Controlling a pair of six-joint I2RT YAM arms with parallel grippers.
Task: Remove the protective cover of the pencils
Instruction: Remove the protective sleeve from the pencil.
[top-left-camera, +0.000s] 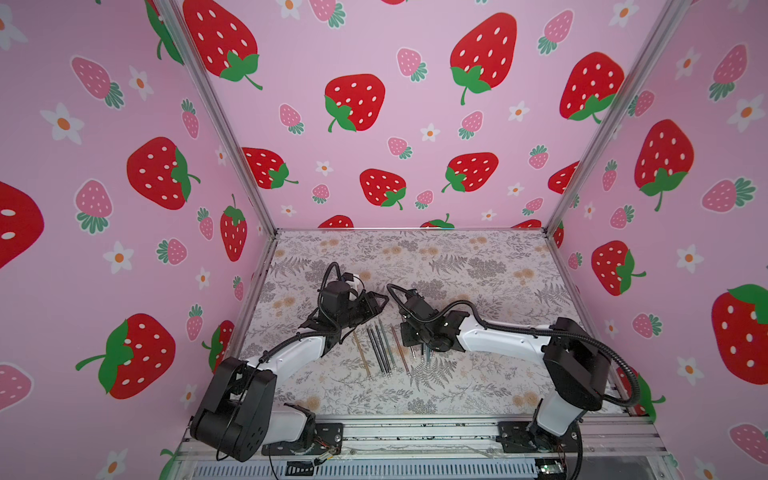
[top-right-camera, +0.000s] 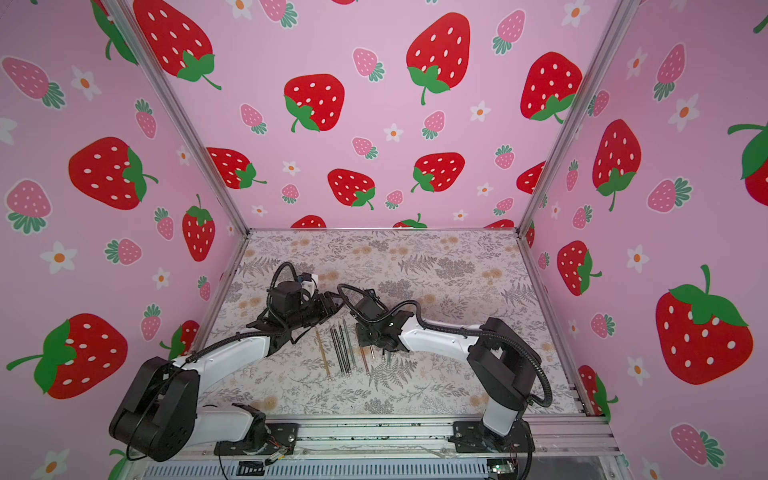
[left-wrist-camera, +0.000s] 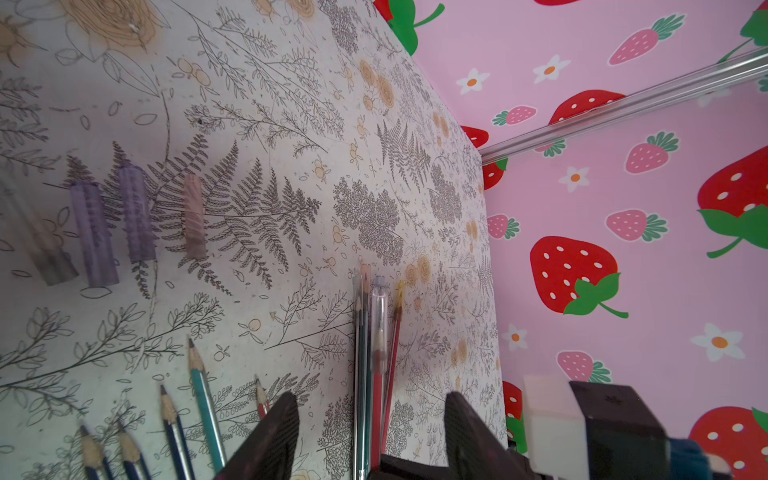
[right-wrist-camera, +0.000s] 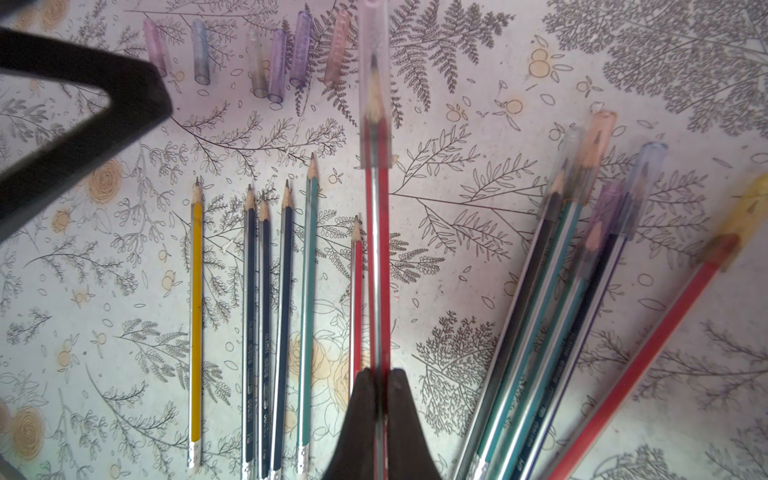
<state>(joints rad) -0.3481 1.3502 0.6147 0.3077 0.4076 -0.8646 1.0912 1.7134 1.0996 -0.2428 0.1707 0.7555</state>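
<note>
A: Where is free room?
B: The far floral-print tabletop (top-left-camera: 478, 257), beyond both arms.
A: What blocks?
B: Nearer, loose thin pencils (right-wrist-camera: 307, 311), clear plastic caps (right-wrist-camera: 300, 50), a capped red pencil (right-wrist-camera: 377, 270) in the right gripper (right-wrist-camera: 377, 374).

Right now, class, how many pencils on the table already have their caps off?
6, in one row: a yellow pencil, three dark blue pencils, a teal pencil, and a red pencil half hidden behind the capped pencil in the right hand. More may be hidden.

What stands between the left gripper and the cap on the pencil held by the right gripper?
Nothing visible. The open left gripper is beside the clear cap, apart from it; the removed caps lie on the table below.
</note>
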